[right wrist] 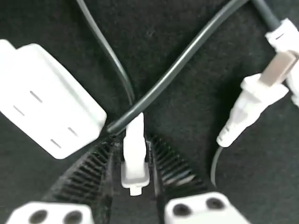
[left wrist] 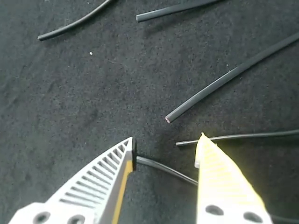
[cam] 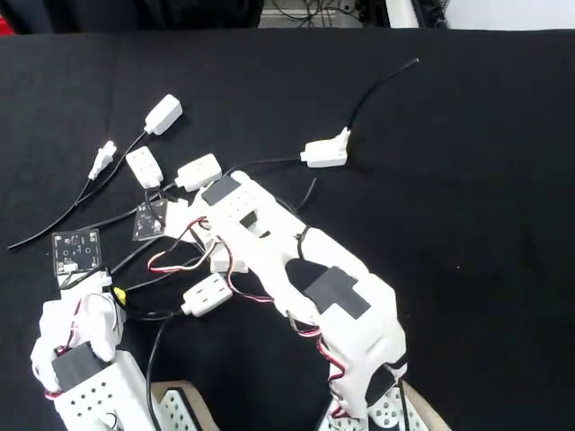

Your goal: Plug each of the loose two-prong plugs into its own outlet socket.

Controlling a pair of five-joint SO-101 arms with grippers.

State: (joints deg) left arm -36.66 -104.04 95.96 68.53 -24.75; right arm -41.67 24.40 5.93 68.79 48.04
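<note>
The right arm point(cam: 305, 287) is stretched from the near edge of the bench point(cam: 467, 180) diagonally toward its middle, and red leads are seen along its white links. The right hand point(right wrist: 134, 140) is closed, its dark ribbed fingers point(right wrist: 88, 172) pressed against both sides of a white plug point(right wrist: 135, 163). The left arm point(cam: 85, 359) is folded up close to its base, beside the other. The left hand point(left wrist: 166, 138) is held low over the bench with its jaws spread apart, one finger white and the other yellow.

A small dark board point(cam: 76, 250) (white-dotted) is mounted on each of the robot's hands.
</note>
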